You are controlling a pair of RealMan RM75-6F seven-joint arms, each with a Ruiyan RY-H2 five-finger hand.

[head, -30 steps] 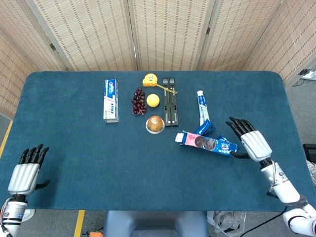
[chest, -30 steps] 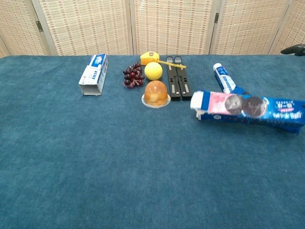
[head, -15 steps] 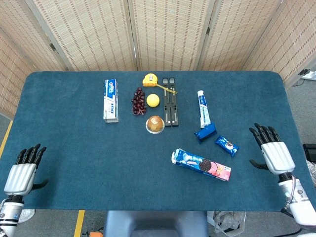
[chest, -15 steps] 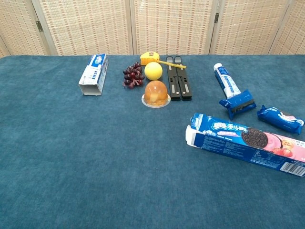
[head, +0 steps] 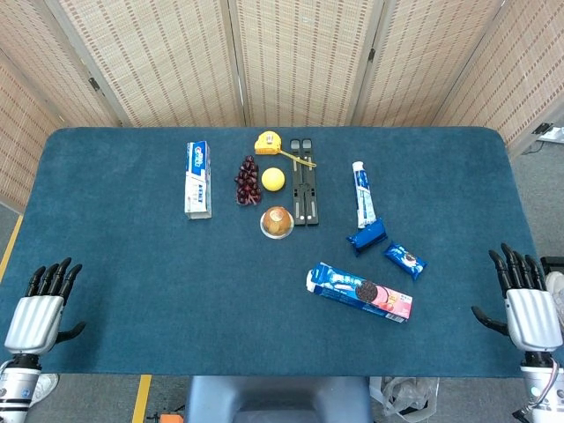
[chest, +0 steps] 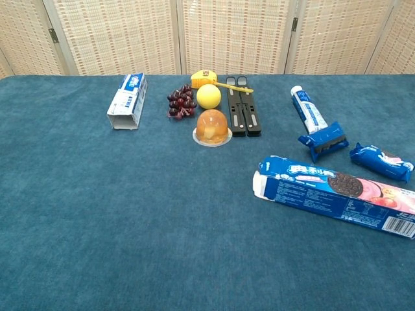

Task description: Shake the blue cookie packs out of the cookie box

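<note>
The blue cookie box point(head: 359, 293) point(chest: 334, 195) lies flat on the table, its open end facing left. Two blue cookie packs lie on the cloth behind it: one point(head: 366, 235) point(chest: 323, 140) by the toothpaste tube, the other point(head: 404, 260) point(chest: 381, 162) to its right. My right hand point(head: 527, 308) hangs open at the table's right front corner, well away from the box. My left hand point(head: 39, 306) is open at the left front corner, holding nothing. Neither hand shows in the chest view.
A toothpaste tube point(head: 361, 192), a black stapler-like tool point(head: 304, 181), a yellow tape measure point(head: 268, 141), a lemon point(head: 273, 178), grapes point(head: 248, 180), a jelly cup point(head: 277, 221) and a toothpaste carton point(head: 197, 178) lie along the back of the blue table point(head: 132, 256).
My right hand let go of the box and drew back to the right front corner. The box dropped flat onto the table, and two cookie packs now lie uncovered behind it.
</note>
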